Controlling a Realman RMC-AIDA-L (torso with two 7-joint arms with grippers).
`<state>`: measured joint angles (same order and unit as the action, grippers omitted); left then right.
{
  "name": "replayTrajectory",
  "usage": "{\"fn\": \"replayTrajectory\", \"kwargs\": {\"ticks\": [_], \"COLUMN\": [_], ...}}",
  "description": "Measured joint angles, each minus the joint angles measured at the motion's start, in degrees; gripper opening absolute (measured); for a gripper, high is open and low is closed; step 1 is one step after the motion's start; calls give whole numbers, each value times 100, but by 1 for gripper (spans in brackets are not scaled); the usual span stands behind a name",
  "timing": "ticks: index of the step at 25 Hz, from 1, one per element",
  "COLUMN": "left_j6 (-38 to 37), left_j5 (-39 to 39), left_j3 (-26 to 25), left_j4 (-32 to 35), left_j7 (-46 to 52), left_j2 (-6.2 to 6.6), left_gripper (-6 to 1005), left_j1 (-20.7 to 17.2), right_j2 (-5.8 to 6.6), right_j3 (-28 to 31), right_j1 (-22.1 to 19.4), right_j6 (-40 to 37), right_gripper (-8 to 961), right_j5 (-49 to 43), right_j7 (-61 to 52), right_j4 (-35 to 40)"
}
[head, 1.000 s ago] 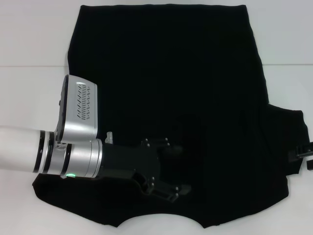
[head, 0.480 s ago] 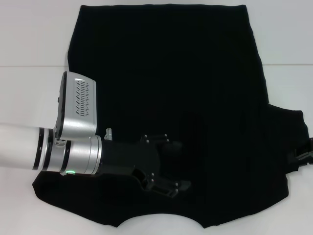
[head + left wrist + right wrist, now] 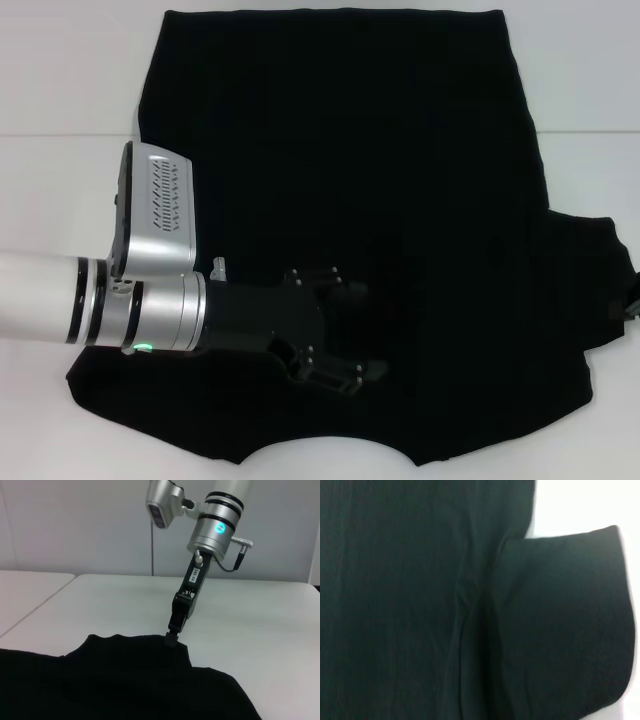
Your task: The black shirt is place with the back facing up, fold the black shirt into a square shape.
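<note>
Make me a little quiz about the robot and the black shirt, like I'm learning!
1. True or false: the black shirt is scrunched into a ball on the white table.
2. Which arm reaches over the shirt with open fingers? A) left B) right C) neither
3. Fill in: the right gripper is at the edge of the shirt's ____.

Key: 1 false, it lies spread flat. 2 A, the left gripper. 3 sleeve.

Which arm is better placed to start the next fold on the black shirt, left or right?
Probably the right. The right gripper sits at the edge of the black shirt's right sleeve, pulling it outward. The left gripper hovers open over the shirt's middle, away from any edge.
</note>
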<state>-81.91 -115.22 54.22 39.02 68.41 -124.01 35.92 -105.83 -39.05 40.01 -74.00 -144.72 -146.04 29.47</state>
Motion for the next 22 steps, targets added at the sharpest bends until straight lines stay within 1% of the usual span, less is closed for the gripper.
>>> {"fn": "replayTrajectory", "kwargs": {"ticks": [3, 7, 17, 22], "left_j6": [5, 10, -46, -64], "left_j5": [0, 53, 154, 158], "left_j3": [-4, -17, -149, -149], "left_j4": [0, 0, -10, -10], "left_j7": [30, 40, 181, 199], "left_j2": [0, -7, -14, -21], "left_gripper": [947, 948, 948, 948], "left_j1": [1, -23, -46, -49], "right_j2": [8, 23, 64, 110], "right_j3": [55, 147, 199, 197], "right_j1": [-27, -131, -263, -299], "right_j6": [43, 17, -79, -26], "right_gripper": [63, 6, 8, 9], "right_j5": [3, 6, -24, -28], "right_j7": [53, 81, 166, 183], "right_j4": [35, 319, 736, 846]}}
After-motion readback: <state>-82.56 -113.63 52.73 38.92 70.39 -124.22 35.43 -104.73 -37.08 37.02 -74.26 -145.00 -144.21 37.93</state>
